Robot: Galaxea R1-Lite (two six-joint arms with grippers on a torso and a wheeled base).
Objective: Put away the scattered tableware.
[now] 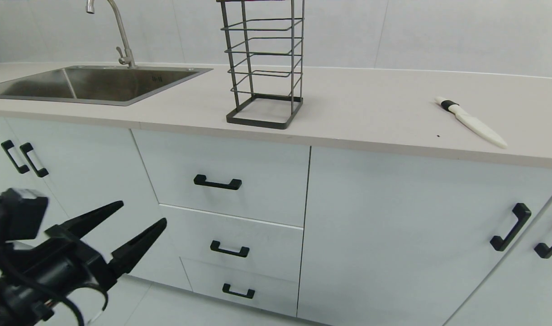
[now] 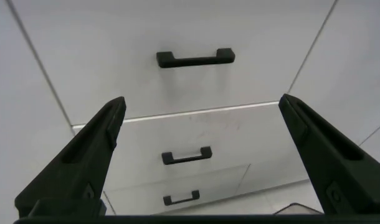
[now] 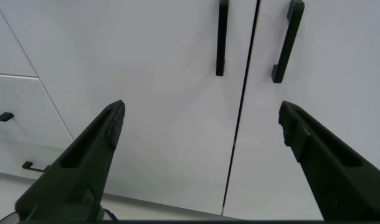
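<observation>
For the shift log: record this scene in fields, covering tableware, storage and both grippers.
tableware: white knife lying on the countertop, right of the rack
rack: black wire, upright, beside the sink
drawers: three, shut, below the rack
left gripper: open, empty, low before the drawers
right gripper: open, empty, facing cupboard doors

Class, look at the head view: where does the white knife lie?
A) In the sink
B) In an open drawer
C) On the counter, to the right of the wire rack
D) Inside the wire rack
C: the knife lies flat on the counter, well to the right of the wire rack and not touching it.
</observation>
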